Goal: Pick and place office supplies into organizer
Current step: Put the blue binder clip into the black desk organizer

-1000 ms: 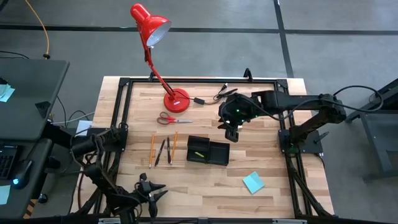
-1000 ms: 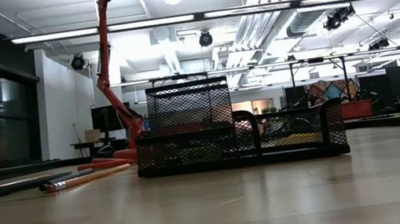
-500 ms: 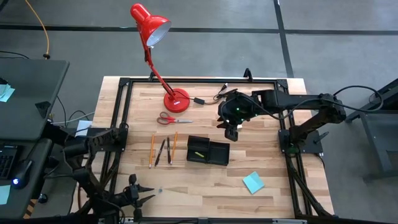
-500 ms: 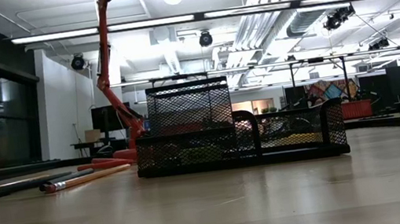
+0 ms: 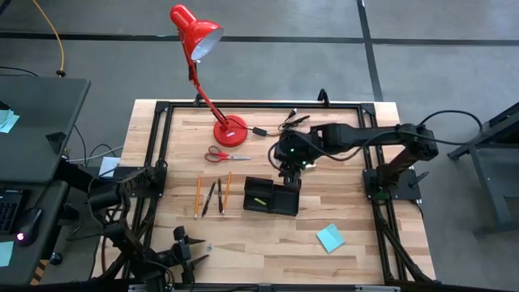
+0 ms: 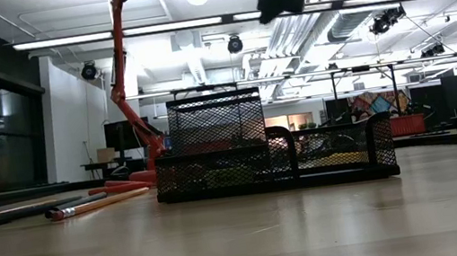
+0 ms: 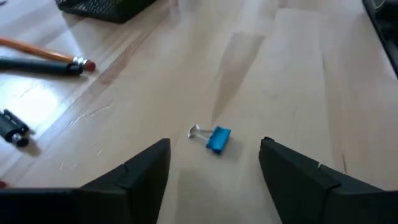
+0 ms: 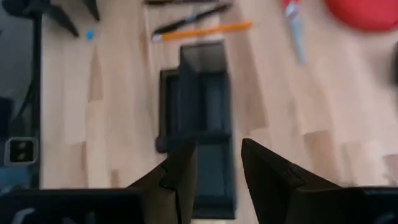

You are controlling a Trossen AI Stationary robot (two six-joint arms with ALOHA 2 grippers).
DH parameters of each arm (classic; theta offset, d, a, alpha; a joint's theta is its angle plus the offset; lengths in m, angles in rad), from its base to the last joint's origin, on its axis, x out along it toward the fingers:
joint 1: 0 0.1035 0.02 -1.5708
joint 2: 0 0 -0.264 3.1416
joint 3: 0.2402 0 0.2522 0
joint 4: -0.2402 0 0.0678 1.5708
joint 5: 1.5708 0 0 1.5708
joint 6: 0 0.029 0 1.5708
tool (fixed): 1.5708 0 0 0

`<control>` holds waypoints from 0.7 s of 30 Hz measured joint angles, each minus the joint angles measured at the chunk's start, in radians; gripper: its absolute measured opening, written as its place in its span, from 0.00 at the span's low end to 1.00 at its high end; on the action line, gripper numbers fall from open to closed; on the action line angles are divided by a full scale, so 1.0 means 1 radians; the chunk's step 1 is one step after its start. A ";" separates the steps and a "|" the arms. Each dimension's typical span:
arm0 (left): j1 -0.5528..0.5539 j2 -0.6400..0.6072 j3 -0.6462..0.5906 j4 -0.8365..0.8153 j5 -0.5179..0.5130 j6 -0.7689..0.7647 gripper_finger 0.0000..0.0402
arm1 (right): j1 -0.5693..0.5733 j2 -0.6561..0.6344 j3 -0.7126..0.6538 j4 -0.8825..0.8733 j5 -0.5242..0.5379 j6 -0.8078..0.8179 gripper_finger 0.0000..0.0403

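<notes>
The organizer [image 5: 271, 196] sits mid-table, with pencils [image 5: 198, 195] and pens [image 5: 209, 198] just left of it, the scissors [image 5: 226, 155] farther back, and a teal sticky-note pad [image 5: 330, 238] to the front right. The right gripper [image 5: 289, 173] hangs above the organizer's rear edge, fingers slightly parted and apparently empty. The left gripper [image 7: 214, 163] is spread open at the front edge, over a blue binder clip [image 7: 213, 137].

My low black mesh organizer [image 5: 271, 196] sits mid-worktop with something yellow in its left compartment. Just left of it lie thin orange pencils [image 5: 198, 195] and dark pens [image 5: 210, 198], roughly parallel. Red-handled scissors [image 5: 225, 155] lie beyond them; a teal-blue sticky-note pad [image 5: 330, 238] lies apart, nearer my right side.
</notes>
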 joint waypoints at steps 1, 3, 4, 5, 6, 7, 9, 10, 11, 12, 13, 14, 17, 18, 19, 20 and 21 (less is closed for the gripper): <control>0.008 0.002 0.000 0.004 0.000 0.012 0.59 | 0.002 0.010 0.000 -0.008 -0.012 0.002 0.30; 0.013 0.019 0.000 0.022 -0.006 0.027 0.59 | 0.009 0.023 0.000 -0.013 -0.027 -0.007 0.30; 0.015 0.030 0.000 0.030 -0.022 0.029 0.58 | 0.013 0.026 0.000 -0.012 -0.031 -0.015 0.30; 0.018 0.043 0.002 0.038 -0.041 0.019 0.57 | 0.018 0.026 0.000 -0.010 -0.031 -0.017 0.30; 0.018 0.057 0.002 0.048 -0.056 0.006 0.56 | 0.022 0.026 0.000 -0.008 -0.028 -0.019 0.30; 0.021 0.073 0.002 0.064 -0.071 -0.007 0.55 | 0.026 0.025 0.000 -0.008 -0.024 -0.019 0.30; 0.022 0.108 0.002 0.107 -0.105 -0.017 0.53 | 0.031 0.016 0.000 -0.010 -0.017 -0.016 0.30; 0.023 0.121 0.002 0.126 -0.117 -0.017 0.53 | 0.035 0.009 0.000 -0.009 -0.015 -0.016 0.30; 0.023 0.131 0.002 0.140 -0.130 -0.017 0.52 | 0.035 0.003 0.000 -0.009 -0.015 -0.016 0.30; 0.023 0.138 0.002 0.145 -0.135 -0.021 0.51 | 0.035 -0.002 0.000 -0.008 -0.015 -0.013 0.30; 0.022 0.140 0.003 0.145 -0.130 -0.022 0.49 | 0.034 -0.004 0.000 -0.007 -0.014 -0.005 0.30; 0.023 0.142 0.004 0.144 -0.126 -0.022 0.48 | 0.031 -0.007 0.000 -0.004 -0.011 0.001 0.30; 0.030 0.144 0.004 0.142 -0.132 -0.017 0.45 | 0.026 -0.013 0.000 0.005 -0.010 0.002 0.30; 0.038 0.144 0.004 0.146 -0.132 -0.012 0.43 | 0.025 -0.013 0.000 0.011 -0.010 0.002 0.30; 0.043 0.144 0.004 0.155 -0.131 -0.002 0.42 | 0.025 -0.013 0.000 0.013 -0.008 0.002 0.30; 0.047 0.144 0.004 0.171 -0.126 0.018 0.41 | 0.025 -0.013 0.000 0.015 -0.008 0.003 0.30; 0.050 0.144 0.004 0.188 -0.123 0.047 0.40 | 0.025 -0.013 0.000 0.020 -0.014 0.004 0.30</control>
